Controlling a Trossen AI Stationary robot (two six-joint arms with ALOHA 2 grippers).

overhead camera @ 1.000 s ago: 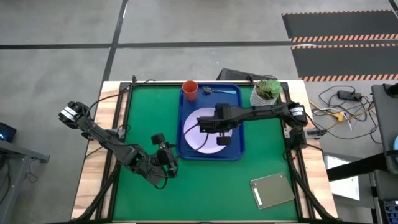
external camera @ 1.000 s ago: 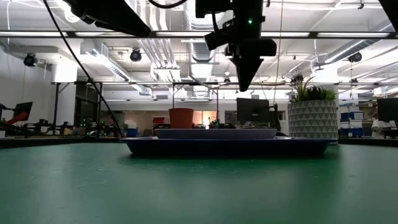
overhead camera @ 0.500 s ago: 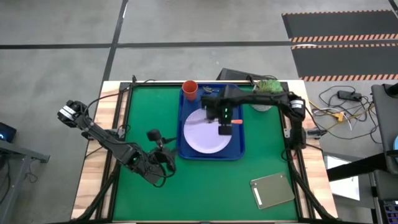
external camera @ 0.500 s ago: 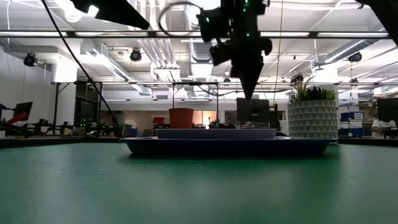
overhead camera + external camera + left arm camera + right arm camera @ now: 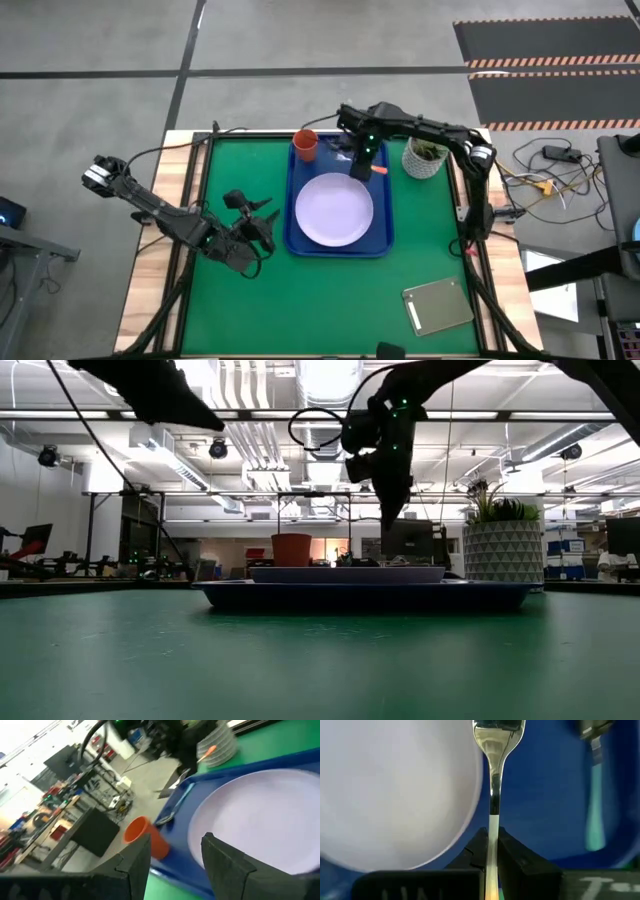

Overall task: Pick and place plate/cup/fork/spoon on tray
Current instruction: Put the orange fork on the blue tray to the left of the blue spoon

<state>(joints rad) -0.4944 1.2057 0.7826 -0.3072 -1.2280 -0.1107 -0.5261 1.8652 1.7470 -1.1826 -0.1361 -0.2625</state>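
Observation:
The blue tray [image 5: 380,235] lies at the table's far middle. The pale plate [image 5: 334,210] lies flat on it, and the orange-red cup [image 5: 306,146] stands upright in its far left corner. The blue-handled spoon [image 5: 594,820] lies on the tray's far strip. My right gripper [image 5: 362,163] is above that strip, between plate and spoon, shut on the fork [image 5: 493,780]. My left gripper [image 5: 260,226] is open and empty, left of the tray, its fingers toward the tray [image 5: 235,770]. My right gripper pinches the fork between its two fingers where the metal neck meets the handle [image 5: 493,832]. The fingers come from above, pointing down across the fork. The fork is held roughly level, tines to the left, clear of the tray, and its orange handle end [image 5: 379,171] sticks out behind the fingers.
A white patterned pot with a green plant [image 5: 424,156] stands right of the tray's far corner, close to my right arm. A grey square slab [image 5: 438,305] lies at the near right. Bare green mat lies in front of the tray and to its left.
My right gripper has carried the fork from above the plate toward the table's far edge, to above the tray's far strip, turning on the way and coming lower. My left gripper has shifted a little toward the far left.

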